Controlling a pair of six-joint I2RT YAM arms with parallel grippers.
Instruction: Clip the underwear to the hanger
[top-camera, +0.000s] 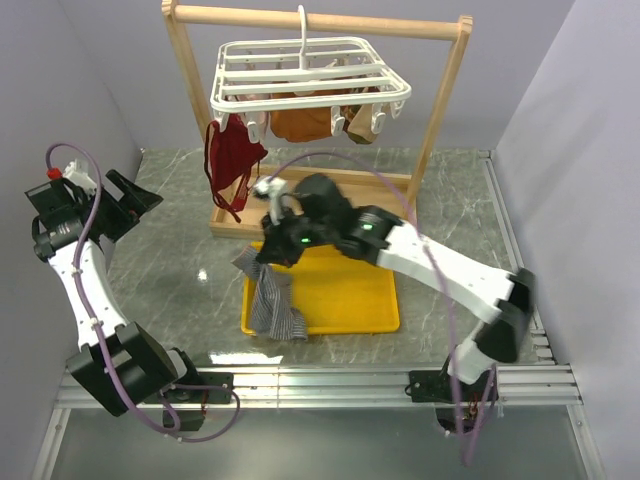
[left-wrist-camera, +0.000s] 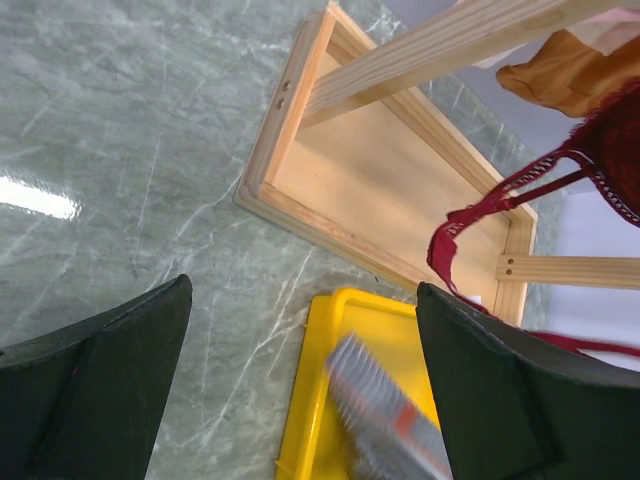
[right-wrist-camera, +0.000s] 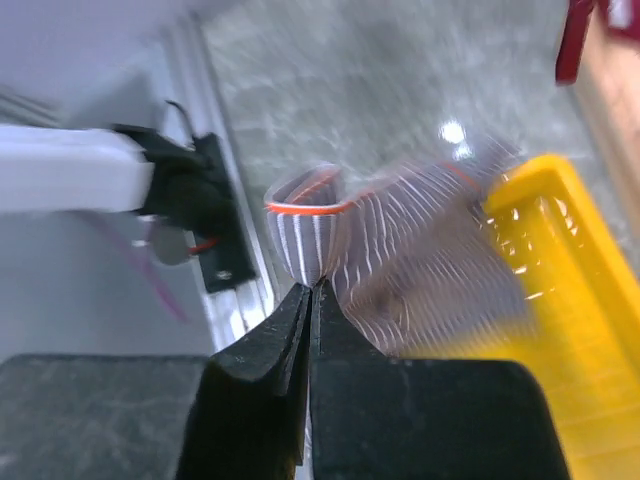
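The underwear (top-camera: 272, 300) is up off the counter (top-camera: 170, 270), grey striped cloth dangling in a bunch straight below the right claw (top-camera: 270, 248). In the right wrist view the two black fingertips are pressed together on a fold of the fabric (right-wrist-camera: 400, 260), right at the waistband with its orange edging, so the right claw (right-wrist-camera: 312, 290) is clamped on the underwear. The cloth is blurred in that view. Its lower end hangs down over the near left corner of the yellow tray (top-camera: 350, 300) beneath the claw; whether it touches the tray cannot be told.

Up above and beyond the right claw sits the hanger (top-camera: 310, 75), the white grid hooked over the top bar of the wooden stand (top-camera: 190, 120). A pair of dark red underwear (top-camera: 228, 160) hangs off the hanger's left corner, orange-brown garments (top-camera: 300, 122) hang beneath its middle, and white clips dangle along the rim nearest the claw.

Well off to the left of the right claw, the left claw (top-camera: 135, 195) is raised over bare counter. Its wrist view shows both dark fingers (left-wrist-camera: 100, 380) spread wide with nothing between them, the left claw (left-wrist-camera: 300, 385) looking down at the tray's corner and a blur of the striped cloth (left-wrist-camera: 380, 420).
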